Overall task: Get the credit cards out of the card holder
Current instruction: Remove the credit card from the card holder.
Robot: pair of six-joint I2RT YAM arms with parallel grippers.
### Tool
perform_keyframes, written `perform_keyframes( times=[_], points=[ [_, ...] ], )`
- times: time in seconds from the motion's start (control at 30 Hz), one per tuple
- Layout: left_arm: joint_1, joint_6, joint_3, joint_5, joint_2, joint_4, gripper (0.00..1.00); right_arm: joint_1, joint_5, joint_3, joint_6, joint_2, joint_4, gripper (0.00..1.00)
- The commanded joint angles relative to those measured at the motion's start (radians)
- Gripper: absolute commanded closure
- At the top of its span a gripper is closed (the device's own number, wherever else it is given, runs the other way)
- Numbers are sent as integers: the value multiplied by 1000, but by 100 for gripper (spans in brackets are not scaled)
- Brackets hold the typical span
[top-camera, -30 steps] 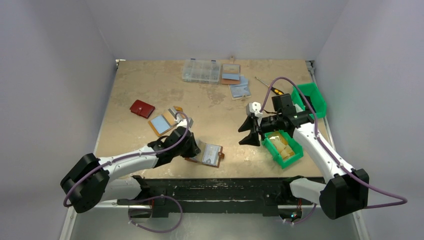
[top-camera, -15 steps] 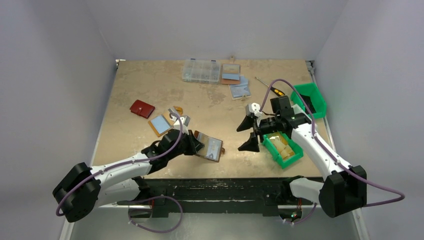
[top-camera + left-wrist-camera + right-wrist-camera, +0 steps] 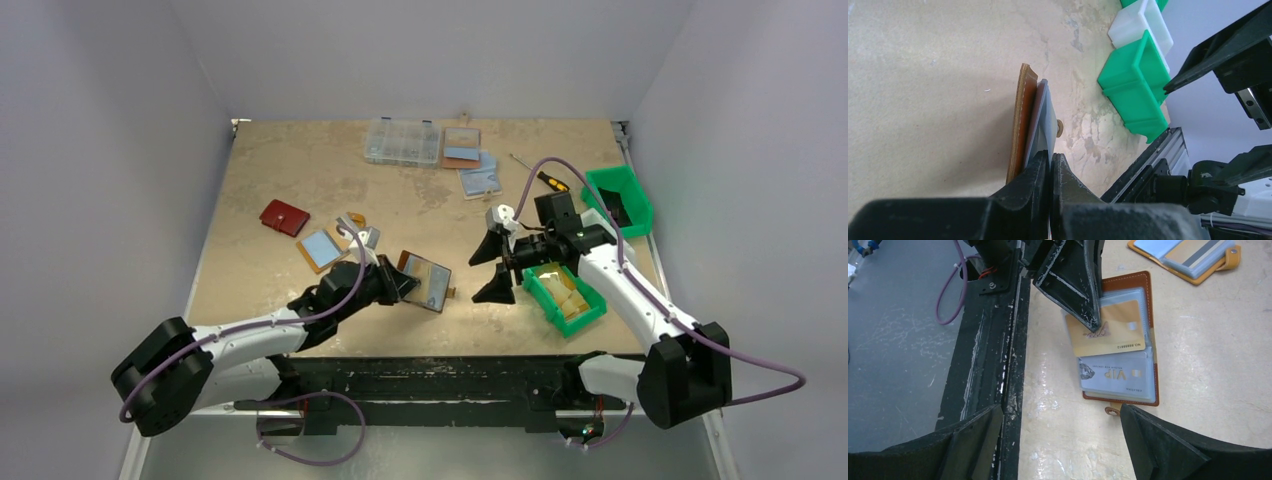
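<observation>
Card holder (image 3: 1126,281) is gripped near the front edge of the worktop (image 3: 300,170), between the two arms, with its brown leather cover opened. It is pinched at one edge by the left fingers (image 3: 1042,167), which are closed tight on it. In the left wrist view the cover and the pale sleeves are seen edge-on just beyond the fingertips. From above, the holder is seen tilted, its open face turned toward the right arm; whether its lower edge touches the worktop cannot be told.

The credit cards are seen inside the clear sleeves: a gold-orange card (image 3: 1108,332) in one pocket and a silvery-grey card (image 3: 1115,372) in the pocket beside it. The snap tab (image 3: 1112,411) is seen just past the grey card.

The right fingers (image 3: 497,289) are spread wide with nothing gripped, near the holder's open face but apart from it.

A green bin (image 3: 548,305) with pale contents is set just beside the right arm, and a second green bin (image 3: 625,190) lies farther back. A dark red wallet (image 3: 284,217) and a brown holder with a light blue card (image 3: 322,249) are placed to the left. A clear compartment box (image 3: 402,142) is set at the far edge.
</observation>
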Motion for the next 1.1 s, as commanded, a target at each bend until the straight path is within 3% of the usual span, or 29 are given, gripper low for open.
perform_keyframes(
  times=[0.0,0.57,1.07],
  points=[
    [-27,-19,7,-14,28,160,100,5,-44,5,56,10,41,1],
    [-128,-19,-7,-147,138,359,100,109,-66,-45,311,81,249,1],
    [-143,33,-98,-149,121,536,100,110,-35,-140,787,161,645,22]
  ],
)
